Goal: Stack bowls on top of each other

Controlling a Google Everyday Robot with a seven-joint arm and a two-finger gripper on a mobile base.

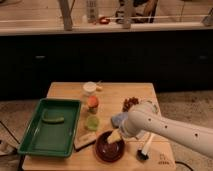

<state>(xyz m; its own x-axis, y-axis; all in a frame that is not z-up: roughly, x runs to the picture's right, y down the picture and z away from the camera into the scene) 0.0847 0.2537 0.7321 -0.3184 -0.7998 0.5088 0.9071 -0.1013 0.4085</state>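
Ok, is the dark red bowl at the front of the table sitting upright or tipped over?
Upright: the bowl shows its round open rim facing up. The gripper sits over its inside.

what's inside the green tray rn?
One elongated green item lies on the floor of the green tray, toward the back; what it is can't be told. The gripper is over the dark red bowl, right of the tray.

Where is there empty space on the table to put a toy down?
Bare wood shows left of the white cup, on the table's back-left corner, and behind the red cluster. It is crowded around the bowl, where the gripper sits.
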